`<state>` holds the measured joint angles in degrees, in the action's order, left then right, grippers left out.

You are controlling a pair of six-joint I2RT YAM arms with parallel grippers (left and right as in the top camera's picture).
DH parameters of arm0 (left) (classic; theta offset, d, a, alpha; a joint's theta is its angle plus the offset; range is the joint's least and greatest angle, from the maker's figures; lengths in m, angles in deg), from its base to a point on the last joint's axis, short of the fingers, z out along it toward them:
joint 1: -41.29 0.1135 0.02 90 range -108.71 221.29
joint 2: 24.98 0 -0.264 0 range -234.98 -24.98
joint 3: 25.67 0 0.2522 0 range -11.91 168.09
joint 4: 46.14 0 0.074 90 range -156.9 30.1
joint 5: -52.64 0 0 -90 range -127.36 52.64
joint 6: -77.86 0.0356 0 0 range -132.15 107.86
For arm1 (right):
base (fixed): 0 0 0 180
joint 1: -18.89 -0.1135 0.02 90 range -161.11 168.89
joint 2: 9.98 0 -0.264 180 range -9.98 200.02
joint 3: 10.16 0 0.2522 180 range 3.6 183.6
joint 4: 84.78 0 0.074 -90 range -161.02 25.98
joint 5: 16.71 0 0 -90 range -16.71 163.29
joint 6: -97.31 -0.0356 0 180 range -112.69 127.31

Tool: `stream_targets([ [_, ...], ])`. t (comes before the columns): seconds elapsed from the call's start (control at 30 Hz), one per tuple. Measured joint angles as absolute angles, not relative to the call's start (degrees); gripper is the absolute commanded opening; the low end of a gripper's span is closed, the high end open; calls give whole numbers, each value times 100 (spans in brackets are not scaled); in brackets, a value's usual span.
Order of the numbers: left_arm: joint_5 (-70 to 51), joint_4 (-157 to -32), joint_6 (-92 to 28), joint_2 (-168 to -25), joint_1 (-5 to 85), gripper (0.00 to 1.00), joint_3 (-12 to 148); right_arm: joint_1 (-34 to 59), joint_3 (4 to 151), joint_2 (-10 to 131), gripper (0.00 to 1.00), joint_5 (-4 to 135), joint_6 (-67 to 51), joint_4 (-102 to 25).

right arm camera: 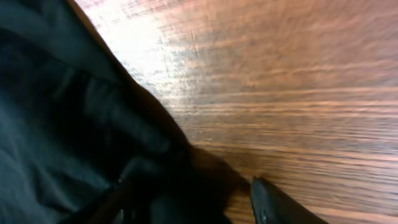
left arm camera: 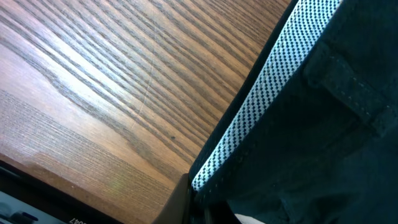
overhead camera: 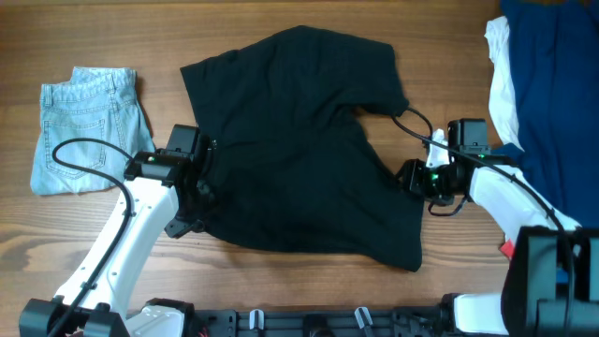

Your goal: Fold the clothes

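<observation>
Checking grip first. Left jaws: closed, and they appear to pinch the waistband of the plain black fabric shorts [overhead camera: 299,140] at its left edge. The pale checked waistband lining [left arm camera: 267,93] is turned up in the left wrist view. Right jaws: standing apart at the shorts' right edge with dark cloth between them, not clamped as far as I can tell.

The shorts lie spread and rumpled across the middle of the wooden bench [overhead camera: 56,234]. My judgement: light, limp cloth that will sag and drag; only the waistband has any body. Best hold is at the waistband corners, pinching through both layers.

No container in view.

Farther off: folded light-blue denim shorts [overhead camera: 84,126] on the left; a dark blue garment [overhead camera: 557,84] over a white garment [overhead camera: 501,84] at the far right.
</observation>
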<state>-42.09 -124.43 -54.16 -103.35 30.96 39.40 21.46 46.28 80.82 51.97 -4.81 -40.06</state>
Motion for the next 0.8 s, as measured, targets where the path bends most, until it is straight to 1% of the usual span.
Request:
stream_targets([
  [0.13, -4209, -12439, -5414, -10335, 3096, 4, 3940, 2142, 4671, 8244, 45, 4915, -492, -4078],
  [0.2, -4209, -12441, -5412, -10335, 3096, 4, 3940, 2098, 4704, 8368, 31, 4670, -476, -4159],
  [0.3, -4213, -12439, -5395, -10335, 3096, 4, 3940, 2013, 4702, 8539, 16, 4364, -365, -4325],
  [0.33, -4216, -12441, -5395, -10335, 3096, 4, 3940, 1989, 4689, 8596, 8, 4264, -361, -4349],
  [0.37, -4222, -12441, -5384, -10335, 3096, 4, 3940, 1978, 4674, 8642, 4, 4163, -310, -4354],
  [0.63, -4224, -12441, -5333, -10335, 3096, 4, 3940, 1976, 4636, 8655, 4, 3905, -267, -4327],
  [0.8, -4224, -12441, -5331, -10335, 3096, 4, 3940, 2046, 4877, 8329, 4, 4358, -441, -3693],
])
